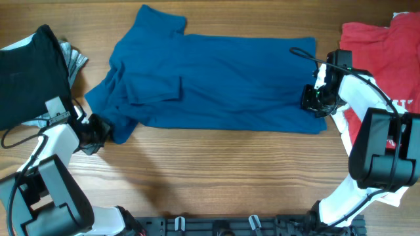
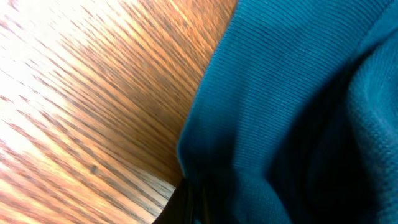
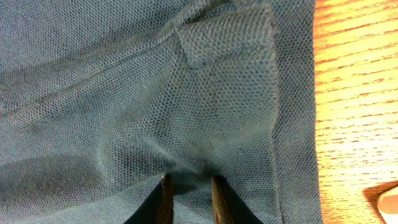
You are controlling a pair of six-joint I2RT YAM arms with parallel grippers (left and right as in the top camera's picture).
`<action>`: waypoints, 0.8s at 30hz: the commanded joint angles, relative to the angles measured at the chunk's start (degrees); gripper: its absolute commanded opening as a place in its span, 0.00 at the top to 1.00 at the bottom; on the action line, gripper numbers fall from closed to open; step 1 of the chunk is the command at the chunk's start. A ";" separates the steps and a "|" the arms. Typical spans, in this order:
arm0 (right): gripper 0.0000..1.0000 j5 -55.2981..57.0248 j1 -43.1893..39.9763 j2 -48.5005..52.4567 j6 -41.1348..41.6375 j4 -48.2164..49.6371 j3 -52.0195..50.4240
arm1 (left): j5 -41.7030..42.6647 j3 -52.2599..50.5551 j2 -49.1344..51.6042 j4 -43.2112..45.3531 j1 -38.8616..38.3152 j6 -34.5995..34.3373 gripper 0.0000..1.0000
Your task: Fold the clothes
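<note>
The blue shirt lies spread across the middle of the table, its long axis running left to right, with the collar end and the bunched sleeves toward the left arm and the straight hem toward the right arm. The left fingers sit at the shirt's near-left corner and are clenched. The left wrist view shows the cloth edge running down into them, so they appear to be pinching that corner. The right fingers rest on the opposite end, just inside the hem. The right wrist view shows the knit puckered into the narrow gap between them, a grasp on a small fold of the shirt. Each arm therefore holds the end nearest it, and the length of the garment stretches between the two. Any fold along that axis would likely bring one end over toward the other. A red shirt lies just beyond the right arm, and a black garment with a grey one beside it lies at the far left, apart from the work.
</note>
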 commanded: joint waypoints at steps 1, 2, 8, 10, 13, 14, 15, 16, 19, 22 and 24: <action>0.79 -0.24 0.33 2.03 -1.01 -0.79 -0.72 | -11.80 4.68 -2.47 -0.17 0.17 4.87 0.96; 0.78 -0.24 0.33 2.03 -1.01 -0.79 -0.72 | -14.29 5.95 -3.34 -0.17 0.15 4.90 0.96; 0.79 3.72 0.33 2.03 0.44 -0.81 -0.72 | -23.19 10.38 -6.93 4.28 0.15 17.90 0.96; 0.79 5.33 0.22 2.03 0.96 -0.76 -0.72 | -26.60 10.38 -6.93 5.88 0.15 20.28 0.96; 0.78 9.31 -0.28 2.03 3.91 -1.05 -0.72 | -28.30 10.38 -6.93 8.48 0.11 25.51 0.95; 0.78 11.04 -0.68 2.03 5.38 -1.20 -0.72 | -28.30 10.38 -6.93 8.39 0.11 25.86 0.93; 0.79 11.19 -1.29 2.03 5.55 -1.14 -0.72 | -28.11 10.36 -6.93 7.32 0.11 25.83 0.88; 0.79 11.26 -1.79 2.03 5.46 -1.09 -0.72 | -27.04 10.36 -6.93 5.53 0.11 25.83 0.82; 0.79 11.58 -3.87 2.03 6.54 -1.18 -0.72 | -20.90 10.36 -6.93 0.26 0.11 25.81 0.76; 0.79 11.39 -4.57 2.03 6.32 -1.38 -0.72 | -19.91 10.36 -7.02 -1.09 0.04 24.90 0.85; 0.78 11.37 -4.55 2.03 6.34 -1.57 -0.72 | -12.76 10.36 -8.20 -1.05 -0.87 24.79 0.87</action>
